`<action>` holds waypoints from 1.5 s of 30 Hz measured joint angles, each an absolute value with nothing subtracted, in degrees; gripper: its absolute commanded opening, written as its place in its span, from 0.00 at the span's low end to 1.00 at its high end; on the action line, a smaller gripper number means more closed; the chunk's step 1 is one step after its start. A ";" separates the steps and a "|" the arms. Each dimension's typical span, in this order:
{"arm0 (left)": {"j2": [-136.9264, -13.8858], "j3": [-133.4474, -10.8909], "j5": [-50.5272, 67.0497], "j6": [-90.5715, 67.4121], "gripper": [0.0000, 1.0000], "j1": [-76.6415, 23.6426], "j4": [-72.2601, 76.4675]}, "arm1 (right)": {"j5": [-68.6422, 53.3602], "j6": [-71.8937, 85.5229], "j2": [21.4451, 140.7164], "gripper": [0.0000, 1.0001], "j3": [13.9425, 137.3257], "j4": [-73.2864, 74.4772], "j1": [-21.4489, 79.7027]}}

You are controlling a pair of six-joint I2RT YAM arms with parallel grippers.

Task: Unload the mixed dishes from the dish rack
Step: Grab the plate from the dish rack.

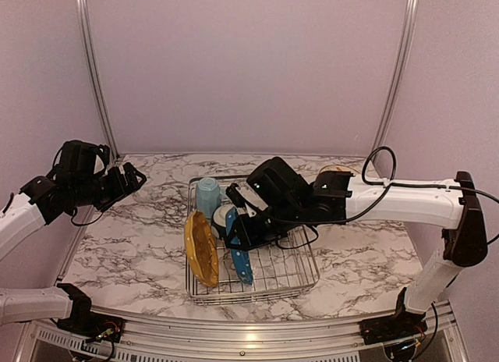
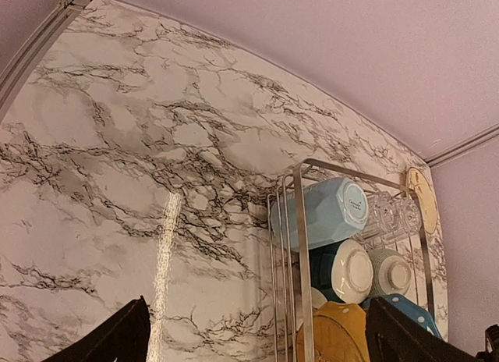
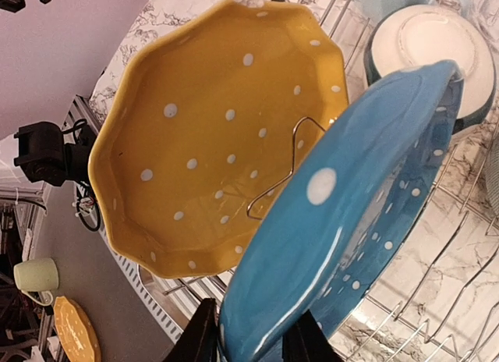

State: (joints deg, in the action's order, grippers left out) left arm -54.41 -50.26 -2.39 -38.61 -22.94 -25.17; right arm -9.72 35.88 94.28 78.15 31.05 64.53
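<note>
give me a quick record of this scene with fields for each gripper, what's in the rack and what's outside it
left gripper: open, empty, left of the dish rack
right gripper: shut on blue plate rim, inside rack
in rack: yellow plate, blue plate, light blue mug, teal-and-white bowl, grey-green bowl, clear glasses
outside rack: beige plate on table by far right corner

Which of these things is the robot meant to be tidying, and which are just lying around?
Job: rack, yellow plate, blue plate, mug, teal bowl, grey bowl, glasses, beige plate.
Lying about: green cup, orange plate, both off the table.
</note>
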 measured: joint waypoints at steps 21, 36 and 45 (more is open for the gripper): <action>-54.46 -49.28 -1.96 -38.59 0.99 -22.94 -24.67 | -10.33 37.50 93.54 0.00 79.24 31.66 64.73; -54.46 -48.62 -1.91 -38.61 0.99 -22.94 -24.43 | -11.84 37.54 91.72 0.00 79.24 31.40 64.71; -55.02 -48.62 -1.45 -38.68 0.99 -22.94 -23.81 | -17.41 37.98 87.55 0.00 75.59 28.05 61.71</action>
State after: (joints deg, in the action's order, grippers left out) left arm -55.02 -48.62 -1.45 -38.68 -22.94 -23.81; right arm -17.41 37.98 87.55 75.59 28.05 61.71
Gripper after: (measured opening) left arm 0.989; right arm 0.053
